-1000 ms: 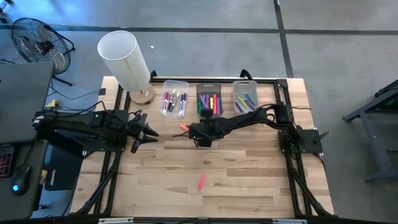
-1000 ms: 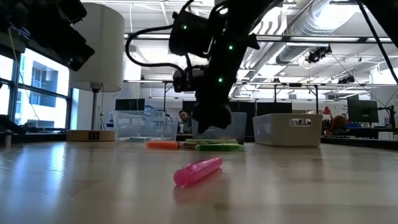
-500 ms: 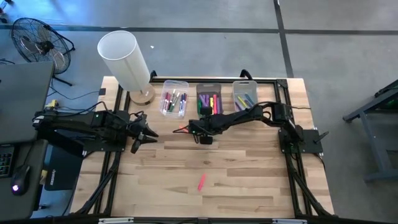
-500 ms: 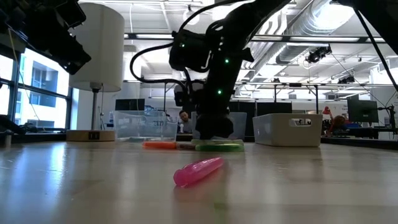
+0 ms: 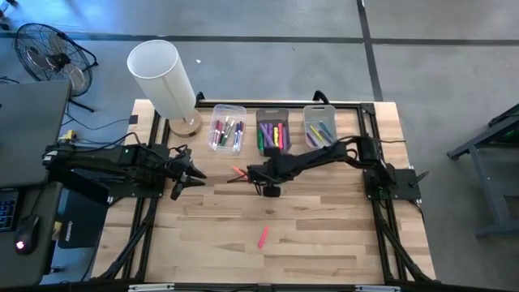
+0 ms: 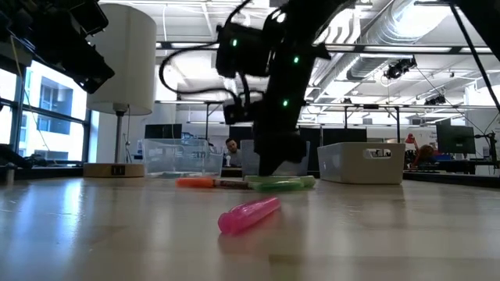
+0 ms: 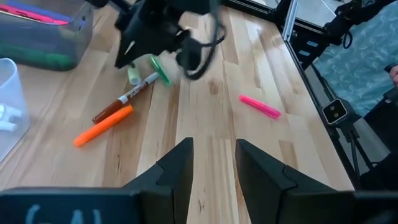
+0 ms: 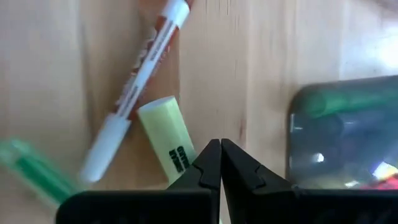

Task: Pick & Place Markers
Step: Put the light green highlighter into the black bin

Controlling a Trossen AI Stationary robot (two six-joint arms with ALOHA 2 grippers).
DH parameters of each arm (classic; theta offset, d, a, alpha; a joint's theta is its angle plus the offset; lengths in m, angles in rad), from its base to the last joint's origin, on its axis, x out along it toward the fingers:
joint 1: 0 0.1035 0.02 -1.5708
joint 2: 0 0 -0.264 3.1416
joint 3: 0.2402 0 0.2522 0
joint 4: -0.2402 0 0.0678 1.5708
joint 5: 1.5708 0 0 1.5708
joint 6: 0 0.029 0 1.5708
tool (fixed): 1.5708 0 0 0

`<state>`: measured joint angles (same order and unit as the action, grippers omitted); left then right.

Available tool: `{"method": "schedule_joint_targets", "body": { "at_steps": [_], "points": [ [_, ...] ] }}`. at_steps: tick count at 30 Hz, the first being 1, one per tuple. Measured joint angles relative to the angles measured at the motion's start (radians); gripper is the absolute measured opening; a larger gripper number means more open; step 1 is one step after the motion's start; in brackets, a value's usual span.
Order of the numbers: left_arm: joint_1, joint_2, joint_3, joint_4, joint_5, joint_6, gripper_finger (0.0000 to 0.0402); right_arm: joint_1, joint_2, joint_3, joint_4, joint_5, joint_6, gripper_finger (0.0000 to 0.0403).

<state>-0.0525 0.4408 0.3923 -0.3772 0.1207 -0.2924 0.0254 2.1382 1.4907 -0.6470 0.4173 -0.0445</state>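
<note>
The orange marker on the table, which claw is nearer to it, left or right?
Right. The right claw hovers just beside the orange marker, over the loose markers near the middle bin. The left claw waits farther off toward the table's left side.

The green marker (image 8: pixel 34 171) is blurred and cut off at the frame edge. The yellow highlighter (image 8: pixel 169 147) is partly hidden behind the right gripper (image 8: pixel 216 163) fingers.
</note>
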Motion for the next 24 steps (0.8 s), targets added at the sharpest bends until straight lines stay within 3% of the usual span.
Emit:
{"method": "schedule_joint_targets", "body": {
  "at_steps": [7,15,19,24],
  "points": [
    [0.0,0.0,0.0,0.001,-0.001,0.0,0.0117,0.035,-0.102,0.0,-0.071,0.037,0.071,0.0],
    [0.0,0.0,0.0,0.017,-0.003,-0.001,0.0117,0.019,-0.246,0.001,-0.145,-0.077,0.03,0.0005],
    [0.0,0.0,0.0,0.017,-0.003,-0.02,0.0117,-0.032,-0.244,0.001,-0.158,-0.191,-0.041,0.003],
    [0.0,0.0,0.0,0.017,-0.003,-0.049,0.0117,-0.069,-0.219,0.001,-0.099,-0.176,-0.14,0.0076]
  ]
}}
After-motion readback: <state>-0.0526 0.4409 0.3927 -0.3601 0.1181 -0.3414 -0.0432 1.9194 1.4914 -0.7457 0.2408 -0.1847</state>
